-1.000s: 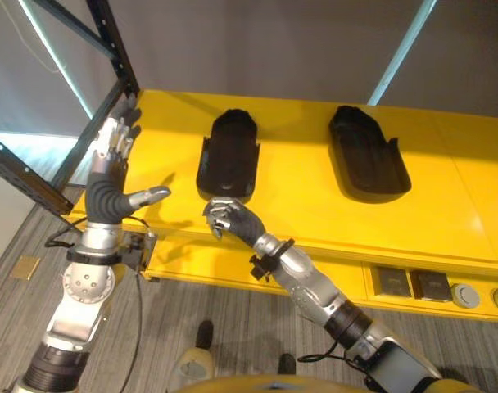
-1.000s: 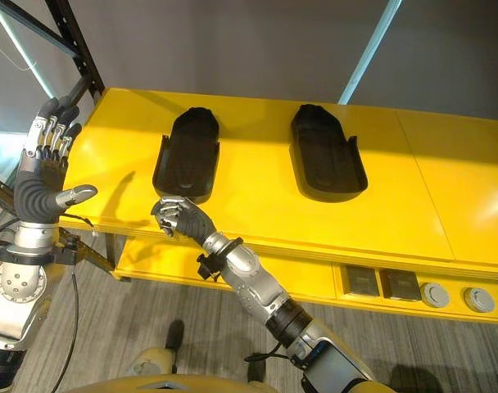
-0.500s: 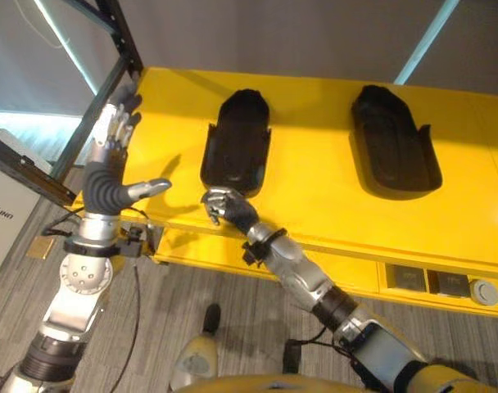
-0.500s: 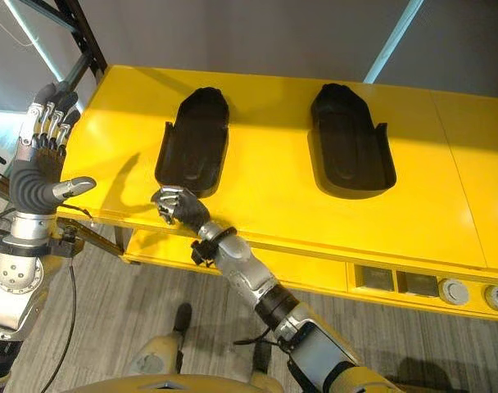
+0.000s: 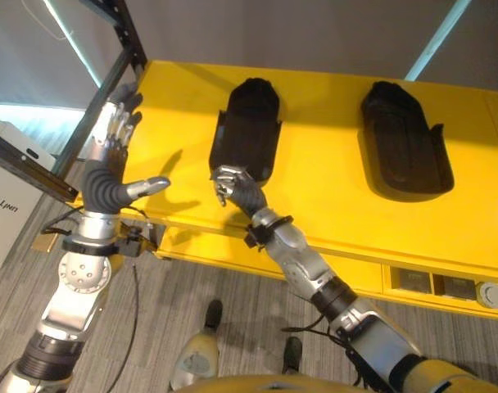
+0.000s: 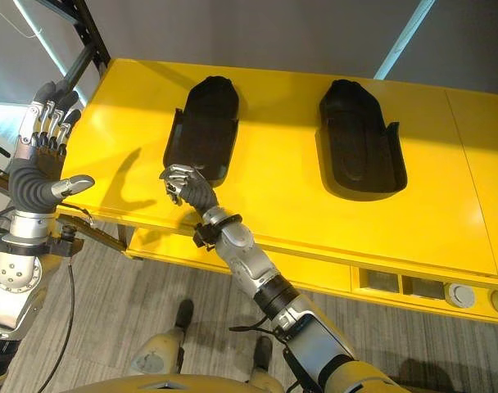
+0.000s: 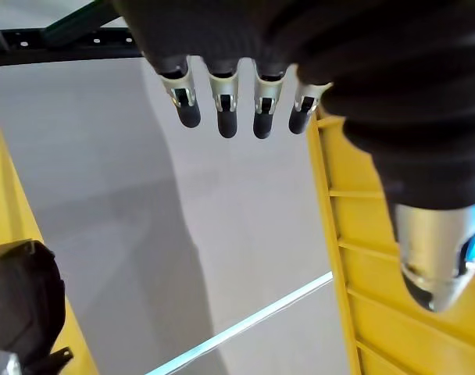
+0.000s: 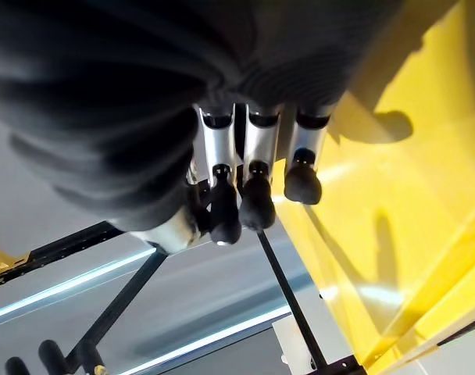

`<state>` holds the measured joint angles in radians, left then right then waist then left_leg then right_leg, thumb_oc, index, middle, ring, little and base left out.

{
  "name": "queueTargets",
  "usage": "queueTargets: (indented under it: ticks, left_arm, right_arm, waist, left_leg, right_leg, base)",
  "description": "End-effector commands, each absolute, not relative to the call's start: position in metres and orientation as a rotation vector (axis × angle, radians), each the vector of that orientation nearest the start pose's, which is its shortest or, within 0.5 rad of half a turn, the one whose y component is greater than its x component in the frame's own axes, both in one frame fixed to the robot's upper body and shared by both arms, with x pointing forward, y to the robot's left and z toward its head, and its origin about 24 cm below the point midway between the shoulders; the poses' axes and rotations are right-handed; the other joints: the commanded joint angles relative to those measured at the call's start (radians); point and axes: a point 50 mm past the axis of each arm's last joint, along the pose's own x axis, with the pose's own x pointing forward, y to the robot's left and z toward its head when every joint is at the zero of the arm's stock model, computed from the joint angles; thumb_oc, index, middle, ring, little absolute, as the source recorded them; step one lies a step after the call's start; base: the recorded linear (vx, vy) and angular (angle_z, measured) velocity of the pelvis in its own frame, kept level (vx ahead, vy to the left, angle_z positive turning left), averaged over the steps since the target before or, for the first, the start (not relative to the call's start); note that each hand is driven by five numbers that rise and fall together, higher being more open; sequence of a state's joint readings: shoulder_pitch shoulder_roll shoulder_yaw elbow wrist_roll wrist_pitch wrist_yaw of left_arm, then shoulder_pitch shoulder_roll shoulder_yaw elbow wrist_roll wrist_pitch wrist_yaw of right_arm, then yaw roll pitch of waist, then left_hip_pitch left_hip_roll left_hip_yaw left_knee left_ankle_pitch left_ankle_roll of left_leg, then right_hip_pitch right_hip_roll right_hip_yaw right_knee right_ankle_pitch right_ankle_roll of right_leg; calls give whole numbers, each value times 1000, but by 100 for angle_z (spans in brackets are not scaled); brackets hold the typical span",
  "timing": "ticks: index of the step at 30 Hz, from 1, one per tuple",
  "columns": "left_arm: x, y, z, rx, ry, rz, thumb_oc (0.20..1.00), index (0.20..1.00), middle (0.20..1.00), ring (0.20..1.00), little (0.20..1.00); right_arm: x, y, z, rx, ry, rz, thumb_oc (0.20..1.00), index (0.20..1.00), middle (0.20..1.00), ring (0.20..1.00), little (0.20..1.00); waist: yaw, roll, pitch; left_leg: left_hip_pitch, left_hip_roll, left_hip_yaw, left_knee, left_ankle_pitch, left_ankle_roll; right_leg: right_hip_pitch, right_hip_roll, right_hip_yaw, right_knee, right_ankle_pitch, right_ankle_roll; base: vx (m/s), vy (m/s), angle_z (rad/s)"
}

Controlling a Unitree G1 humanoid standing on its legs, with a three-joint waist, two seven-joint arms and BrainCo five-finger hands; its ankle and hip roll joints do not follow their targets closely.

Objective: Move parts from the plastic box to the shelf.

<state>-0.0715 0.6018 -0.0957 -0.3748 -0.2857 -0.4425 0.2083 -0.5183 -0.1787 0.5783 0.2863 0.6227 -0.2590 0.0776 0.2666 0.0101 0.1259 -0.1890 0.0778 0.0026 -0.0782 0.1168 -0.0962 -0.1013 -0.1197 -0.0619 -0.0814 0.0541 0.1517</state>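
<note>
Two black moulded parts lie on the yellow shelf top (image 5: 331,192): the left part (image 5: 249,123) and the right part (image 5: 406,147). My right hand (image 5: 237,187) hovers at the near end of the left part, fingers (image 8: 249,176) curled toward the palm with nothing inside them. I cannot tell whether it touches the part. My left hand (image 5: 110,164) is raised at the shelf's left corner, apart from both parts, fingers (image 7: 222,105) straight and thumb (image 7: 433,258) spread.
A black rack post (image 5: 122,49) rises at the shelf's left end, close behind my left hand. Square grey fittings (image 5: 437,285) sit on the lower shelf at the right. A white box (image 5: 3,201) stands on the grey floor at the left.
The camera has shifted. My right hand has moved further in at the near end of the left black part. The left hand holds its raised pose.
</note>
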Motion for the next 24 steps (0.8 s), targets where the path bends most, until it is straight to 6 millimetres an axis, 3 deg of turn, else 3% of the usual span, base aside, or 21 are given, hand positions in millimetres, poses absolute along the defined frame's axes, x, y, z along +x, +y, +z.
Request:
queueTargets:
  ticks: [1, 4, 5, 6, 7, 8, 9, 11, 12, 15, 16, 17, 19, 20, 21, 23, 24]
  left_arm:
    - [226, 181, 205, 102, -904, -167, 1000, 1000, 1000, 1000, 1000]
    - [223, 181, 207, 109, -913, -160, 1000, 1000, 1000, 1000, 1000]
    - [222, 181, 206, 112, -908, -156, 1000, 1000, 1000, 1000, 1000]
    - [222, 181, 206, 111, -907, -156, 1000, 1000, 1000, 1000, 1000]
    - [222, 181, 205, 110, -897, -155, 1000, 1000, 1000, 1000, 1000]
    - [222, 181, 202, 113, -885, -155, 1000, 1000, 1000, 1000, 1000]
    - [223, 180, 200, 117, -867, -160, 1000, 1000, 1000, 1000, 1000]
    - [226, 178, 194, 128, -834, -174, 1000, 1000, 1000, 1000, 1000]
    - [226, 178, 194, 128, -834, -174, 1000, 1000, 1000, 1000, 1000]
    - [230, 175, 188, 148, -791, -205, 1000, 1000, 1000, 1000, 1000]
    - [233, 173, 187, 154, -785, -224, 1000, 1000, 1000, 1000, 1000]
    - [233, 173, 187, 154, -785, -224, 1000, 1000, 1000, 1000, 1000]
    - [235, 171, 186, 142, -774, -234, 1000, 1000, 1000, 1000, 1000]
    - [236, 171, 183, 141, -756, -243, 1000, 1000, 1000, 1000, 1000]
    - [236, 171, 183, 142, -756, -243, 1000, 1000, 1000, 1000, 1000]
    - [239, 170, 180, 166, -754, -233, 1000, 1000, 1000, 1000, 1000]
    - [239, 170, 180, 165, -754, -233, 1000, 1000, 1000, 1000, 1000]
  right_arm:
    - [293, -29, 146, 354, -420, 729, 200, 200, 200, 200, 200]
    - [279, -49, 143, 368, -453, 711, 200, 200, 200, 200, 200]
    - [275, -56, 145, 370, -473, 698, 235, 235, 235, 235, 235]
    - [274, -57, 144, 369, -471, 697, 460, 460, 460, 460, 460]
    - [271, -66, 146, 372, -494, 673, 517, 517, 517, 517, 517]
    - [266, -75, 149, 369, -524, 650, 796, 796, 796, 796, 796]
    - [263, -86, 154, 354, -559, 619, 1000, 1000, 1000, 1000, 1000]
    - [253, -113, 166, 336, -654, 525, 1000, 1000, 1000, 1000, 1000]
    - [253, -113, 166, 336, -654, 525, 1000, 1000, 1000, 1000, 1000]
    - [237, -150, 182, 246, -785, 364, 1000, 1000, 1000, 1000, 1000]
    - [229, -167, 183, 166, -802, 287, 1000, 1000, 1000, 1000, 1000]
    - [228, -167, 183, 166, -802, 287, 1000, 1000, 1000, 1000, 1000]
    - [222, -181, 177, 88, -779, 225, 1000, 1000, 1000, 1000, 1000]
    - [217, -195, 166, 29, -721, 168, 1000, 1000, 1000, 1000, 1000]
    - [217, -195, 166, 29, -721, 168, 1000, 1000, 1000, 1000, 1000]
    - [212, -209, 152, -19, -641, 130, 1000, 1000, 1000, 1000, 1000]
    - [212, -210, 152, -20, -641, 130, 1000, 1000, 1000, 1000, 1000]
  waist:
    - [-2, -17, -10]
    - [-34, -21, -15]
    - [-46, -22, -18]
    - [-45, -21, -18]
    - [-62, -24, -21]
    - [-72, -25, -24]
    - [-87, -27, -28]
    - [-129, -30, -37]
    - [-128, -30, -38]
    - [-213, -34, -59]
    - [-263, -33, -67]
    - [-259, -34, -69]
    - [-319, -35, -69]
    - [-365, -38, -70]
    - [-360, -39, -72]
    - [-408, -40, -70]
    - [-404, -39, -71]
  left_leg:
    - [66, -13, 63, 79, -171, 5]
    - [83, -10, 82, 84, -183, 8]
    - [89, -8, 88, 86, -186, 9]
    - [90, -8, 89, 86, -186, 9]
    - [97, -6, 95, 89, -191, 11]
    - [103, -6, 102, 91, -195, 13]
    - [110, -4, 109, 92, -199, 15]
    - [127, 0, 133, 99, -211, 19]
    - [127, 0, 133, 99, -211, 19]
    - [171, 6, 208, 122, -245, 26]
    - [194, 14, 257, 137, -260, 28]
    - [191, 15, 261, 135, -255, 27]
    - [215, 21, 316, 153, -277, 37]
    - [232, 29, 380, 172, -295, 45]
    - [230, 29, 386, 171, -290, 44]
    - [254, 36, 454, 190, -315, 56]
    - [254, 37, 457, 191, -316, 56]
  right_leg:
    - [41, -34, -2, 98, -164, 43]
    - [46, -34, 10, 103, -166, 44]
    - [47, -34, 15, 105, -167, 45]
    - [48, -34, 16, 106, -167, 45]
    - [48, -34, 22, 109, -167, 46]
    - [49, -34, 28, 111, -168, 47]
    - [49, -32, 36, 114, -169, 48]
    - [45, -27, 64, 119, -167, 51]
    - [44, -27, 65, 119, -167, 51]
    - [38, -10, 142, 131, -162, 66]
    - [26, 5, 187, 139, -158, 75]
    - [21, 6, 191, 138, -153, 74]
    - [7, 24, 244, 152, -150, 87]
    - [-16, 45, 303, 160, -137, 99]
    - [-21, 47, 310, 159, -132, 99]
    - [-42, 76, 377, 155, -120, 110]
    - [-43, 77, 380, 156, -119, 110]
  base:
    - [0, 0, 0]
    - [-4, 12, -1]
    - [-1, 22, -10]
    - [3, 23, -21]
    - [3, 18, -24]
    - [-1, 24, -16]
    - [0, 28, -11]
    - [7, 28, -23]
    - [3, 30, -45]
    - [34, 68, -71]
    - [3, 50, -109]
    - [4, 62, -125]
    - [-20, 54, -89]
    - [-50, 24, -98]
    - [-37, 32, -124]
    - [-50, 16, -152]
    - [-50, -6, -135]
